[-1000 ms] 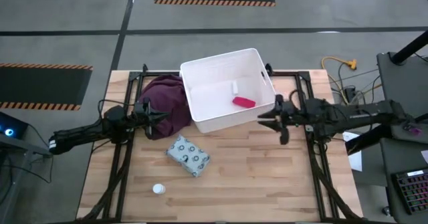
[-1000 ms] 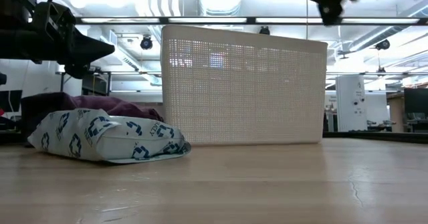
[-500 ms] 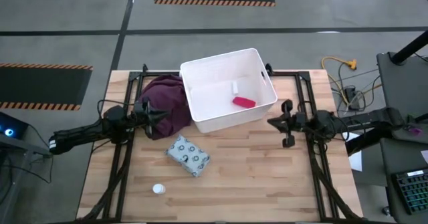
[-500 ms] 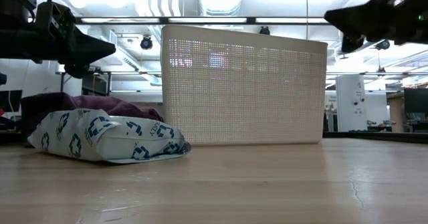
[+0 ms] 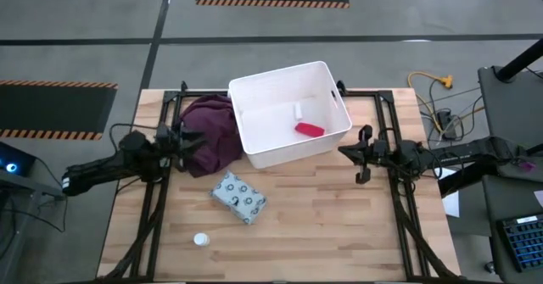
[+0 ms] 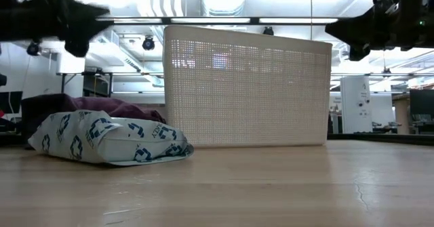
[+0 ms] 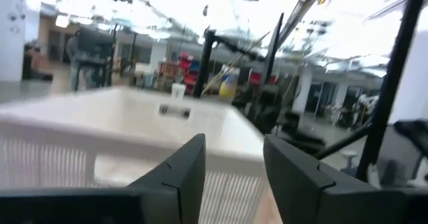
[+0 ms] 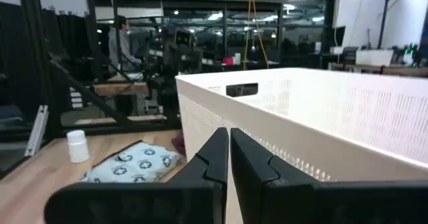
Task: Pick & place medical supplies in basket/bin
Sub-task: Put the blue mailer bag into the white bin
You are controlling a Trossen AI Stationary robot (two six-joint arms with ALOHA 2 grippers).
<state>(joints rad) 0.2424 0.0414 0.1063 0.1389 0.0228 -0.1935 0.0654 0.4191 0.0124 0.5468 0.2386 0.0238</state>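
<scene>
The white bin (image 5: 288,112) stands at the table's far middle. In it lie the red oblong piece (image 5: 309,130) and a small white piece (image 5: 298,110). The blue-grey spotted packet (image 5: 238,197) lies flat on the table near the bin, and it also shows in the low view as the packet (image 6: 108,140). The white short cylinder (image 5: 200,240) stands near the near edge. My left gripper (image 5: 197,137) hovers open over the maroon cloth, left of the bin; in its wrist view the left gripper (image 7: 234,164) faces the bin's wall. My right gripper (image 5: 343,152) is shut and empty, just right of the bin; its wrist view shows the right gripper (image 8: 229,144) with fingers together.
A maroon cloth (image 5: 210,131) lies bunched against the bin's left wall. Dark frame rails (image 5: 153,208) run along both sides of the table. Bare wood (image 5: 339,225) lies near and right of the packet. People and equipment show in the room beyond.
My right gripper has drawn back from the bin's right rim toward the table's right edge and come down to about the height of the bin's rim. My left gripper has risen. The packet and cylinder have stayed put.
</scene>
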